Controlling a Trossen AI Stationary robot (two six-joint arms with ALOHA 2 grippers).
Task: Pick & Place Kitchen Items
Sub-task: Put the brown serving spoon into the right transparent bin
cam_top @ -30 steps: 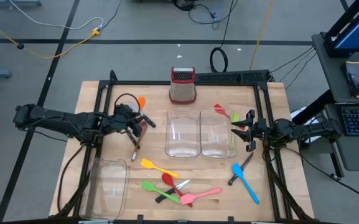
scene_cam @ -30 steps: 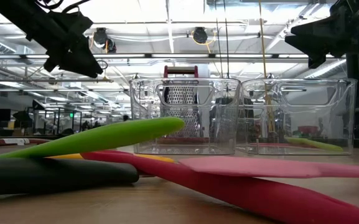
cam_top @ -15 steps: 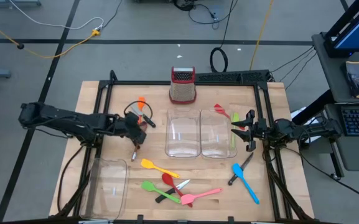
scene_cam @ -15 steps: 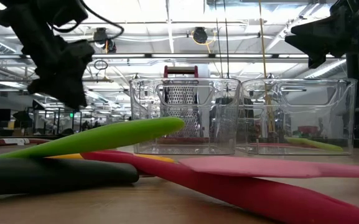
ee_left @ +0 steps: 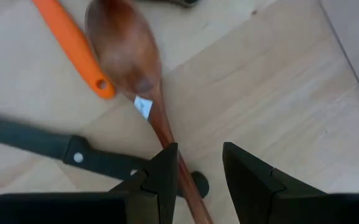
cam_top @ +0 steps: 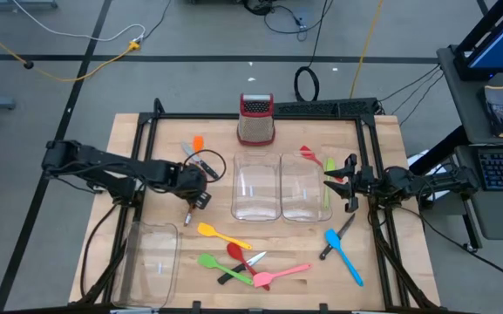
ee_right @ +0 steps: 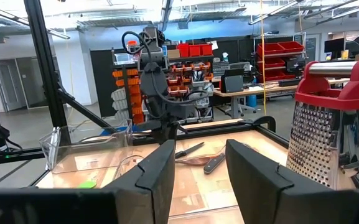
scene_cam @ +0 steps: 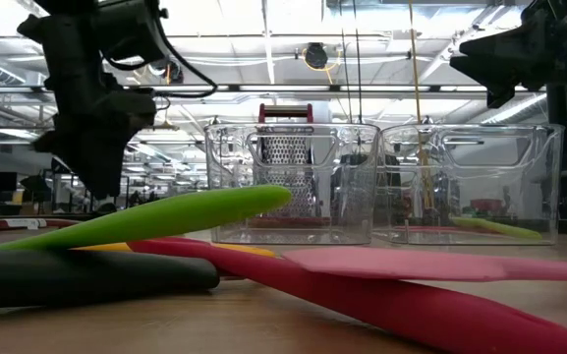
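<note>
The left pincer (ee_left: 198, 171) hangs over the desk (cam_top: 129, 131) left of the clear trays (cam_top: 279, 187), fingers partly open with nothing gripped. The handle of a brown wooden spoon (ee_left: 129, 62) runs between them, beside an orange spatula (ee_left: 73, 46) and a black-handled knife (ee_left: 73, 155). More coloured utensils (cam_top: 242, 257) lie at the front edge. The right pincer (cam_top: 343, 183) waits right of the trays, partly open and empty.

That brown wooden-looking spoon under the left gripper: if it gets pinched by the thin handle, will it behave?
Probably stiff: the wooden spoon shows a straight handle. Its broad bowl sits far from the left gripper, so it may droop bowl-down. The slim handle might twist between the fingers.
</note>
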